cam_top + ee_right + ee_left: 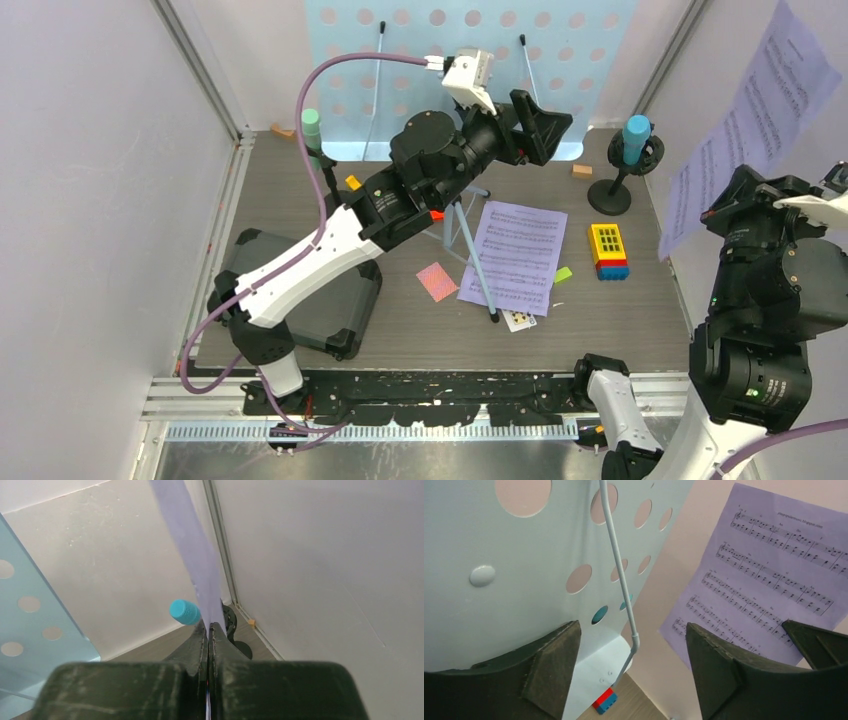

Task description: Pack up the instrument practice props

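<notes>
right pincer (208,628) clamps page (192,565), left pincer (631,630) spread

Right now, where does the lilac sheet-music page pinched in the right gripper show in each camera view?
Top external: the lilac sheet-music page hangs at the far right, above the right arm.
Left wrist: upper right, printed face to the camera.
Right wrist: an edge-on strip rising from the shut right gripper.
Shared landmark: the pale blue perforated music rack.
</notes>
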Tool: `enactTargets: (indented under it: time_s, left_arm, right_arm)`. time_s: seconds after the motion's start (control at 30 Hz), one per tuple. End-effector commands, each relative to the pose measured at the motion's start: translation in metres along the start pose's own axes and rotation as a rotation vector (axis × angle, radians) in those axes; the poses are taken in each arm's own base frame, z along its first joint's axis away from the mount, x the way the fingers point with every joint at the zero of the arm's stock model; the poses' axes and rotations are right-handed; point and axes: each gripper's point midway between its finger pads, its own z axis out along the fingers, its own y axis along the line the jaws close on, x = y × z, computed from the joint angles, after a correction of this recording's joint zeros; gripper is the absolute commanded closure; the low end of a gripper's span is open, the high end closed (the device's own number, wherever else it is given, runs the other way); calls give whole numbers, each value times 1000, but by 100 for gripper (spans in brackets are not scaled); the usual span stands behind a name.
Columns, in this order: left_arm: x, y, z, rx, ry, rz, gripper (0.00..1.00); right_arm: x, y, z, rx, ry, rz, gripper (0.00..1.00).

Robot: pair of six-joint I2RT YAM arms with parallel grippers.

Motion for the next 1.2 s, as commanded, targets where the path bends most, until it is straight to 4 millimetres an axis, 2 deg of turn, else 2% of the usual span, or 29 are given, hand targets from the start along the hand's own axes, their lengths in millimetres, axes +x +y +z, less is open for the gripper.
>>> enactTargets:
  time_s: [0.0, 0.2, 0.27, 0.4, 0.63, 0.73, 0.83, 0.93, 1.0, 1.17]
  left_arm:
    - [-34, -4, -19, 11, -64, 0, 17]
    - [-38, -1, -35, 13, -56, 3, 9]
    - [-36, -1, -41, 21, -43, 6, 8]
    - [-34, -7, -57, 71, -16, 0, 6]
    - [-38, -19, -106, 165, 22, -6, 1]
    - [-30, -29, -132, 216, 79, 1, 1]
    - [-18, -30, -159, 243, 132, 6, 2]
    - [-14, -22, -190, 253, 159, -7, 2]
    - [-5, -8, -210, 220, 196, -10, 3]
    - [15, 34, -259, 118, 252, -35, 4]
  right_arm:
    - [4, -1, 2, 2, 1, -19, 100]
    - [32, 20, 7, -124, 88, -10, 100]
    - [41, 37, 4, -222, 125, 5, 100]
    - [52, 52, -2, -298, 172, 58, 100]
    - [76, 73, -18, -412, 269, 175, 100]
    - [89, 79, -19, -437, 320, 225, 100]
    - [113, 84, -18, -452, 390, 291, 100]
    - [133, 90, -15, -472, 442, 352, 100]
    - [158, 93, -11, -483, 516, 382, 100]
    - [198, 102, -11, -536, 653, 426, 100]
